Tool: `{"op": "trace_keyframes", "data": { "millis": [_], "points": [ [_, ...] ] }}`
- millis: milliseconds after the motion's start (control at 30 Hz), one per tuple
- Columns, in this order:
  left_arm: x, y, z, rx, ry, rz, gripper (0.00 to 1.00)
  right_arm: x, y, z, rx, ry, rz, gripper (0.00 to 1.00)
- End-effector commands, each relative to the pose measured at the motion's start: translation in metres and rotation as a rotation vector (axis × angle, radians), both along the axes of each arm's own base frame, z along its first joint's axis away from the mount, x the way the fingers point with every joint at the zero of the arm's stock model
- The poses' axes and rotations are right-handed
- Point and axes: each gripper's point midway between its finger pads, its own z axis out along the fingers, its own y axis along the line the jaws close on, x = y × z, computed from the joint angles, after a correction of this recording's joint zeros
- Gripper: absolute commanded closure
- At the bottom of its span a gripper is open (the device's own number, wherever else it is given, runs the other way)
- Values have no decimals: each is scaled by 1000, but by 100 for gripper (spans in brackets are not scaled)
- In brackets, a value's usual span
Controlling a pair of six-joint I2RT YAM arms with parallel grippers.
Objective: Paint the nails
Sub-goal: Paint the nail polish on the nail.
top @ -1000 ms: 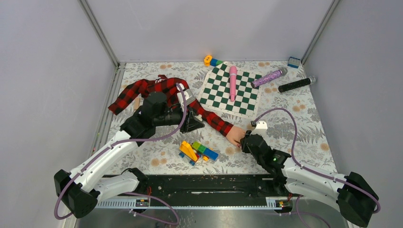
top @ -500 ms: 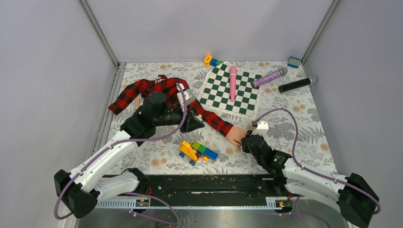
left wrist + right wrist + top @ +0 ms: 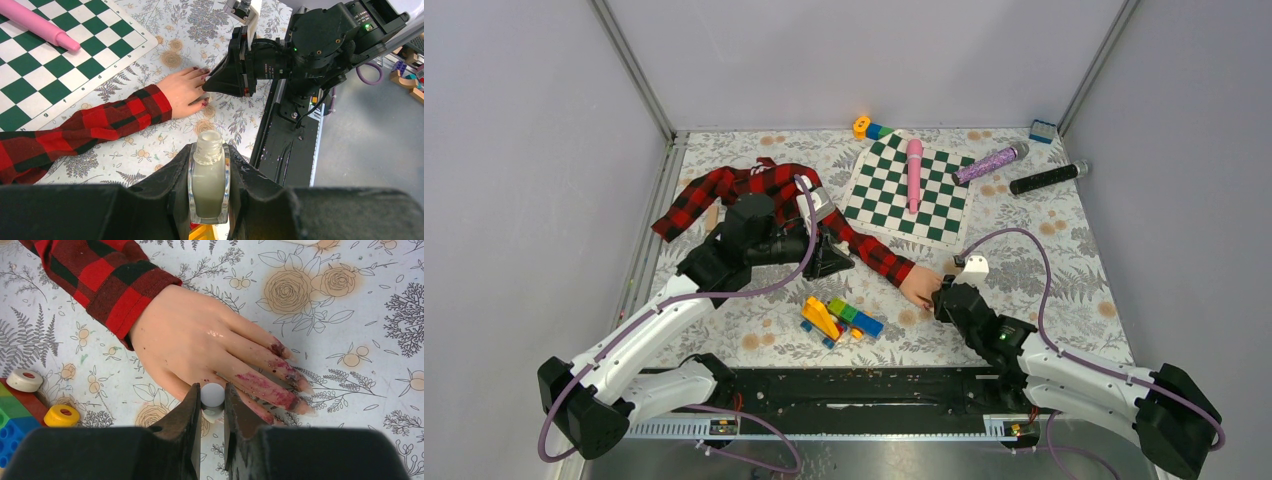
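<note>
Jaws pinch white cap [image 3: 212, 395] above mannequin hand [image 3: 190, 345]; nails [image 3: 278, 349] dark red, polish smeared; plaid sleeve [image 3: 100, 280] upper-left.

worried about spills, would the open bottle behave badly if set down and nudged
The bottle looks tall and narrow, so it probably tips easily. Its neck is uncapped, so liquid would likely spill. Smooth glassy sides may be slippery.

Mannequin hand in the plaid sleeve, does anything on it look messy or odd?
Yes. On the pale pink mannequin hand, dark-red polish is smeared in blotchy streaks along the finger skin, well beyond the nails.
</note>
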Motion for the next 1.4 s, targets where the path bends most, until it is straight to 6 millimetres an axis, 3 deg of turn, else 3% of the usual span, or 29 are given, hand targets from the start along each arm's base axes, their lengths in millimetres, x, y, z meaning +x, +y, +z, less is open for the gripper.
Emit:
{"op": "trace_keyframes", "data": {
  "millis": [0,1367],
  "points": [
    [0,-7,31,-73,-65,-28,100,5,-6,6,-23,-22,-44,100],
    [0,-6,32,-74,-69,-28,100,0,-11,3,-52,-18,-49,100]
  ]
}}
